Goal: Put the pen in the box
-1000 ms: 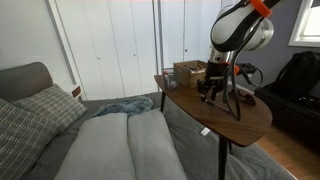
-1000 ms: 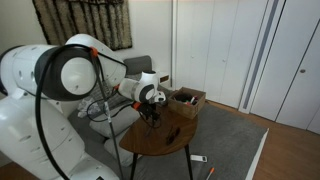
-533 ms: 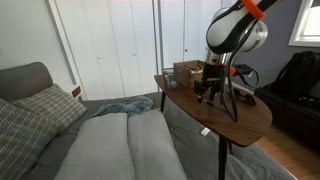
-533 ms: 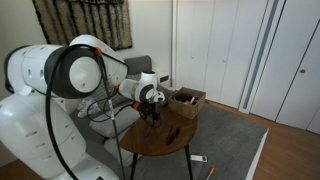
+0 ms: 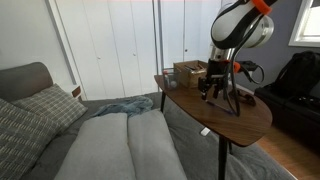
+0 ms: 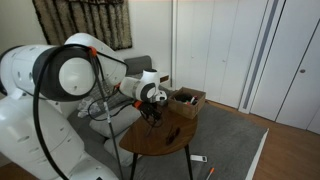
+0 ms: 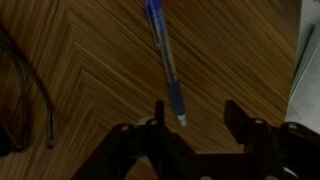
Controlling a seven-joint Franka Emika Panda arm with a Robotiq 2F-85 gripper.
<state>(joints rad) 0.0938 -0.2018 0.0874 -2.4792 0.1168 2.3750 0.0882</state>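
Gripper (image 7: pixel 197 118) open and empty at bottom edge of wrist view. Pen (image 7: pixel 165 60) flat on table (image 7: pixel 90 70), slanting from top centre down to lower-centre finger. Box (image 5: pixel 188 70) nearby.

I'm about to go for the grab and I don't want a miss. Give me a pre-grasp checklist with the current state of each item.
1. Jaws open: ok. The gripper shows a wide gap in the wrist view.
2. Pen free: ok. It lies flat on the table and nothing holds it.
3. Pen centred between the jaws: not ok. Only its near end is in the gap, close to one side, and the barrel slants away.
4. Box within reach: ok. It stands on the same table, beside the gripper.
5. Box interior free: cannot tell.
6. Jaw height above the wood: a few centimetres.
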